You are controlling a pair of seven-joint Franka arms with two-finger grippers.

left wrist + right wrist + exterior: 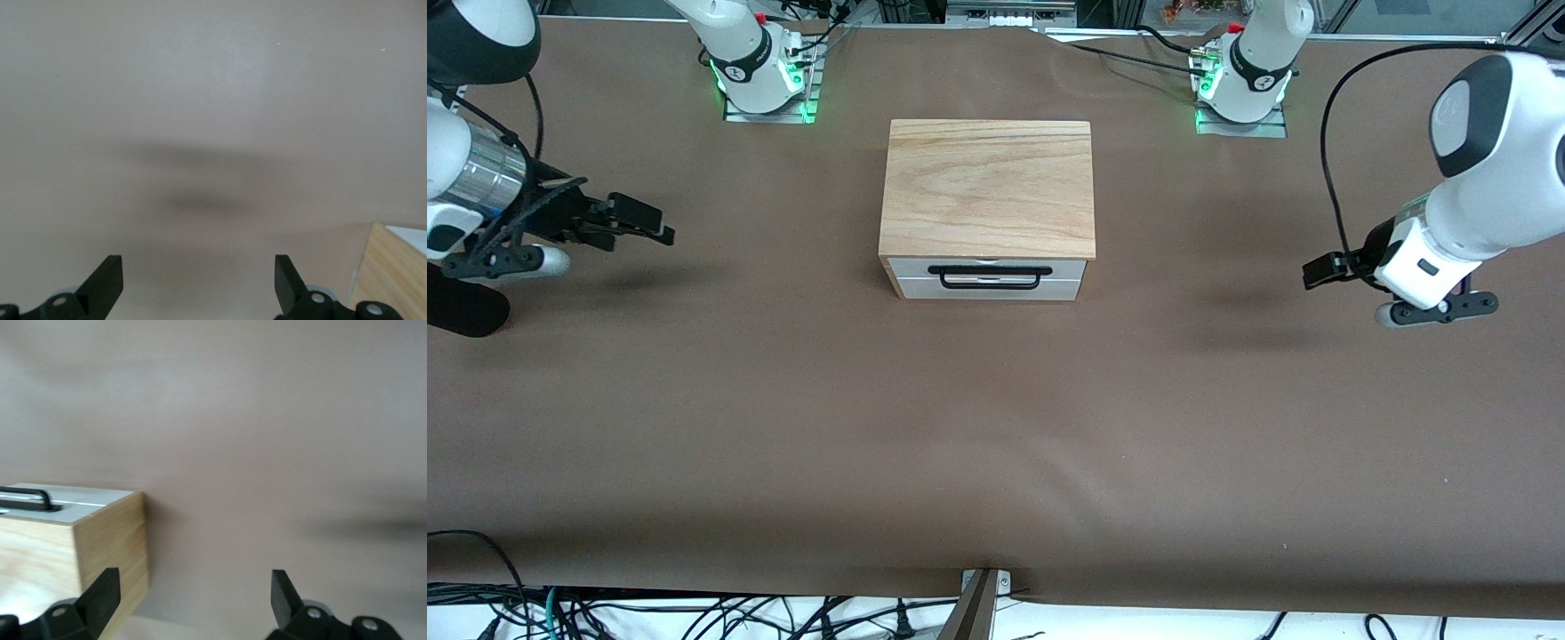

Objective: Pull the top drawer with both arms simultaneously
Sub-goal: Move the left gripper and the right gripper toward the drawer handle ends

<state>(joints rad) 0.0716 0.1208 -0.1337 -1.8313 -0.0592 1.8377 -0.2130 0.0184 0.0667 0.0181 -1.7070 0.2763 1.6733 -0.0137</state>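
The top drawer is the upper white front of the wooden cabinet in the middle of the table, and it is closed. Its wide black bar handle shows in the front view and partly in the right wrist view. My left gripper hovers open over bare table toward the left arm's end, well apart from the cabinet, with nothing between its fingers. My right gripper hovers open and empty toward the right arm's end, also apart from the cabinet.
A second white drawer front sits under the top one. Brown paper covers the table. A corner of the cabinet shows in the left wrist view. Cables lie along the table's near edge.
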